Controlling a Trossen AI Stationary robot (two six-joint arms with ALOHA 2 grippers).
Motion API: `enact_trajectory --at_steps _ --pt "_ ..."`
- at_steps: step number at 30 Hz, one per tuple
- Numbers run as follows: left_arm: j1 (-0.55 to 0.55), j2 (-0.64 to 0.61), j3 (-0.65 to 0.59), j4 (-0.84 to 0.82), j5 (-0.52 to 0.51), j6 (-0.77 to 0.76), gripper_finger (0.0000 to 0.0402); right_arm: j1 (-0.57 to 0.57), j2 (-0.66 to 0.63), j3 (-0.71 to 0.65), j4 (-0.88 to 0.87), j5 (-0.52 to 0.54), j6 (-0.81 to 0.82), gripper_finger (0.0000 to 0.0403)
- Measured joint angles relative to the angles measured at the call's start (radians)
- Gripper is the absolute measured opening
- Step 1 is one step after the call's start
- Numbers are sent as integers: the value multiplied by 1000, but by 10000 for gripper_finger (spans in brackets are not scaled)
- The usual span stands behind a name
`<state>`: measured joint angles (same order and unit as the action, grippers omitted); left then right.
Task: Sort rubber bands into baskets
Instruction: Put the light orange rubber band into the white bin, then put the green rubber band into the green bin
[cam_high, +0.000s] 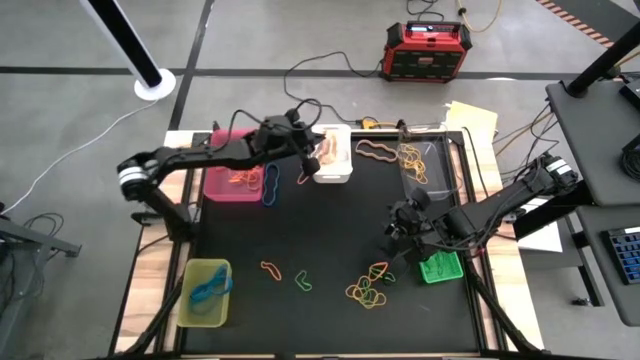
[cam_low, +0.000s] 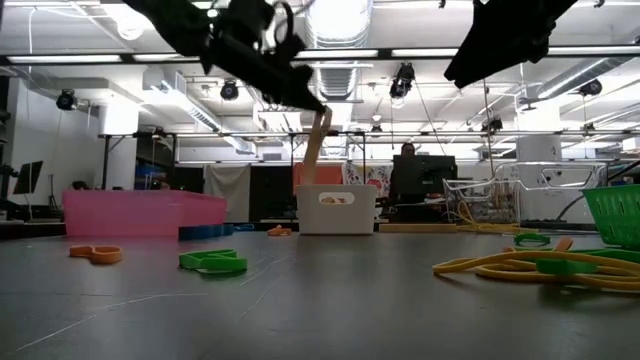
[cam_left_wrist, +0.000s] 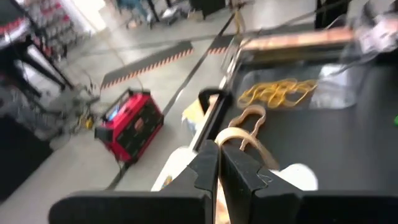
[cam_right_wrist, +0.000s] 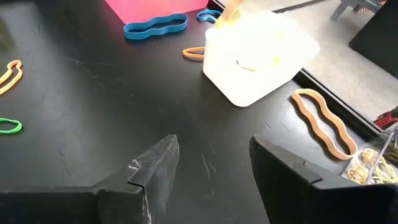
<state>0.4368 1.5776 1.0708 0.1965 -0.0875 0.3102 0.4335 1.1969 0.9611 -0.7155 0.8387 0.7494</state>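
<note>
Counting five baskets on the table (cam_high: 300, 230): pink basket (cam_high: 222, 183), white basket (cam_high: 334, 160), clear basket (cam_high: 440, 165), green basket (cam_high: 440, 267), yellow-green basket (cam_high: 205, 292). Loose rubber bands (cam_high: 368, 292) lie in a cluster of maybe six near the front; two more sit apart beside it. Left gripper (cam_high: 306, 152) is pinched closed on a tan band (cam_low: 317, 140) dangling over the white basket. Right gripper (cam_high: 393, 238) hangs spread wide, empty, above bare mat.

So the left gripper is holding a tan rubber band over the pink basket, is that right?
Not quite. The left gripper is shut on a tan rubber band, but it hangs over the white basket, not the pink basket. The low view shows this.
</note>
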Motion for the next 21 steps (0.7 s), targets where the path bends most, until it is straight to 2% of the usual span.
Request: enact_trajectory --at_steps 6,13,17,21 --pt "30 120 67 -47 -5 -11 0 -2 0 0 0 1 0 194" --pt "33 248 239 -208 -49 -50 3 -22 0 0 3 1 9 194" --pt "39 294 331 -342 -42 -52 28 -40 0 0 4 -1 20 194" --pt "41 304 352 -382 -34 -43 69 -65 0 0 3 -8 55 194"
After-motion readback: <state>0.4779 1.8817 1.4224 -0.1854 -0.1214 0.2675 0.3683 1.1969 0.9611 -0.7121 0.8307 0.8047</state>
